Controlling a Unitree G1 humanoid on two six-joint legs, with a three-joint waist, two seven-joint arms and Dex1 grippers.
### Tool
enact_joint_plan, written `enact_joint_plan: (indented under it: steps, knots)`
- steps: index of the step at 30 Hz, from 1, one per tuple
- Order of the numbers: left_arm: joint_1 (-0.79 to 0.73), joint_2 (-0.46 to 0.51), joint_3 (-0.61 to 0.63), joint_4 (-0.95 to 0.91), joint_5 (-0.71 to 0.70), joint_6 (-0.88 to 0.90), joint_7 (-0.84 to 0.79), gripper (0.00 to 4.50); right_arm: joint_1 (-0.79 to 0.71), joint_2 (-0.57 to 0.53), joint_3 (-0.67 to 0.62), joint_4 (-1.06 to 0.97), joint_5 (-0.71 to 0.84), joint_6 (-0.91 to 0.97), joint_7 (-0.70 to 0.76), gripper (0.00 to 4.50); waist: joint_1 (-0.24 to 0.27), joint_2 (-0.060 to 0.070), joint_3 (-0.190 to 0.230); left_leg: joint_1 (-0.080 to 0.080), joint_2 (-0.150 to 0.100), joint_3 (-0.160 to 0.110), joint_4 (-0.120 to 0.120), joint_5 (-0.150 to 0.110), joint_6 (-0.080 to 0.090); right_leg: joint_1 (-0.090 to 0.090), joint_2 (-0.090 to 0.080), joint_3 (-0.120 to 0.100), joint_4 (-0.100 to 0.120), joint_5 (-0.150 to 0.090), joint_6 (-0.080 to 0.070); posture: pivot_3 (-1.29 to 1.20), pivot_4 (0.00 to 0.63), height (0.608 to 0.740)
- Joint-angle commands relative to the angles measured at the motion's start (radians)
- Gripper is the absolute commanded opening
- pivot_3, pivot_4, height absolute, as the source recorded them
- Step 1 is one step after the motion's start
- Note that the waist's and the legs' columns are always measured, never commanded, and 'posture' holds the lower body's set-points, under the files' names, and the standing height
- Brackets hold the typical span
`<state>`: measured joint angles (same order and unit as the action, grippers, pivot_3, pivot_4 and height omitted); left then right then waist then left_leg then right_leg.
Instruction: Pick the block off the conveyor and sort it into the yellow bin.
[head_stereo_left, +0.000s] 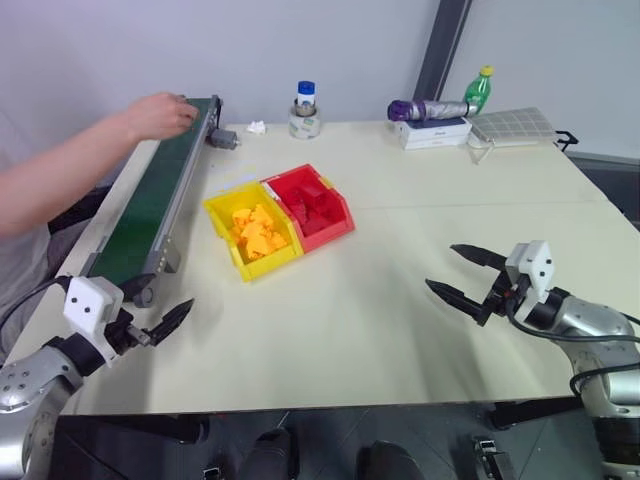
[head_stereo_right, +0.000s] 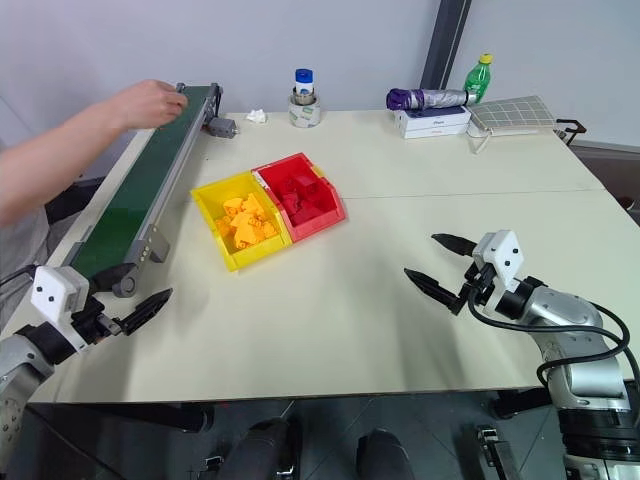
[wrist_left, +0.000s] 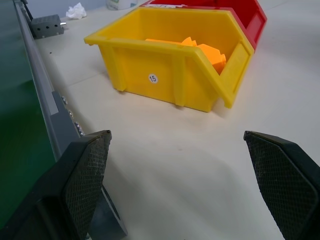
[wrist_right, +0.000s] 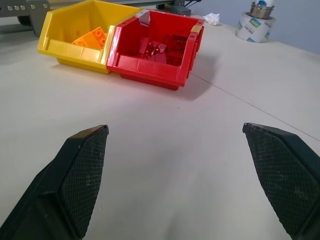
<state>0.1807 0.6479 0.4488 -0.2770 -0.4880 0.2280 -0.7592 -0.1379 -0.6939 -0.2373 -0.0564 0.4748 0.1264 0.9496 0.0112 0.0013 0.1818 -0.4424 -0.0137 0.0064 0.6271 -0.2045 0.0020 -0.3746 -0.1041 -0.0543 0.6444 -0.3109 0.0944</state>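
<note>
Now – ribbed plastic yellow bin (head_stereo_left: 250, 232), smooth green conveyor (head_stereo_left: 150, 205)

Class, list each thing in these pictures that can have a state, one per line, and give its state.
Left gripper: open, empty, beside the conveyor's near end.
Right gripper: open, empty, above the table.
Yellow plastic bin: holds orange bricks.
Red plastic bin: joined to the yellow one, holds red bricks.
Dark green conveyor belt: bare along its visible length; a person's hand at its far end.

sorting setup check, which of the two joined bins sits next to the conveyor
The yellow bin, holding orange blocks; the red bin is joined on its far side, away from the conveyor.
</note>
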Motion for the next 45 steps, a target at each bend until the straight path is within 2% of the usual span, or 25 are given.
enact_joint_plan:
  steps: [1, 19, 27, 34, 41, 45]
  knots:
    - [-0.008, 0.003, 0.006, -0.030, -0.016, 0.023, 0.015, 4.48, -0.015, 0.001, -0.010, -0.030, 0.002, -0.015, -0.001, 4.50, 0.000, 0.000, 0.000, 0.000, 0.000, 0.000, 0.000, 0.000, 0.000, 0.000, 0.000, 0.000, 0.000, 0.000, 0.000, 0.00, 0.150, 0.740]
    - [-0.023, -0.002, 0.005, -0.036, 0.001, -0.001, 0.016, 4.48, -0.022, 0.001, -0.004, -0.025, 0.001, -0.019, 0.003, 4.50, 0.000, 0.000, 0.000, 0.000, 0.000, 0.000, 0.000, 0.000, 0.000, 0.000, 0.000, 0.000, 0.000, 0.000, 0.000, 0.00, 0.150, 0.740]
    - [-0.001, -0.036, 0.126, -0.117, -0.051, -0.003, 0.097, 4.48, -0.061, 0.012, 0.014, -0.014, 0.012, -0.012, 0.011, 4.50, -0.001, 0.000, 0.000, 0.000, 0.000, 0.000, 0.000, 0.000, 0.000, 0.000, 0.000, 0.000, 0.000, 0.000, 0.000, 0.00, 0.150, 0.740]
    - [0.116, -0.146, 0.264, -0.183, -0.115, -0.009, 0.200, 4.48, -0.092, 0.030, 0.037, 0.011, 0.001, -0.024, 0.018, 4.50, -0.004, 0.000, 0.000, 0.000, 0.000, 0.000, -0.001, 0.001, 0.002, 0.000, 0.000, 0.000, -0.001, 0.000, 0.000, 0.00, 0.150, 0.740]
    - [0.203, -0.283, 0.295, -0.172, -0.072, -0.085, 0.317, 4.48, -0.115, 0.042, 0.051, 0.022, -0.001, -0.027, 0.024, 4.50, 0.002, 0.000, 0.000, 0.000, 0.000, 0.000, 0.000, 0.000, 0.000, 0.000, 0.000, 0.000, -0.004, 0.000, 0.000, 0.00, 0.150, 0.740]
    - [0.199, -0.291, 0.266, -0.171, -0.082, -0.067, 0.347, 4.48, -0.120, 0.043, 0.054, 0.025, -0.002, -0.026, 0.026, 4.50, 0.002, 0.000, 0.000, 0.000, 0.000, 0.000, 0.000, -0.001, 0.001, 0.000, 0.000, -0.001, -0.008, 0.000, 0.000, 0.00, 0.150, 0.740]
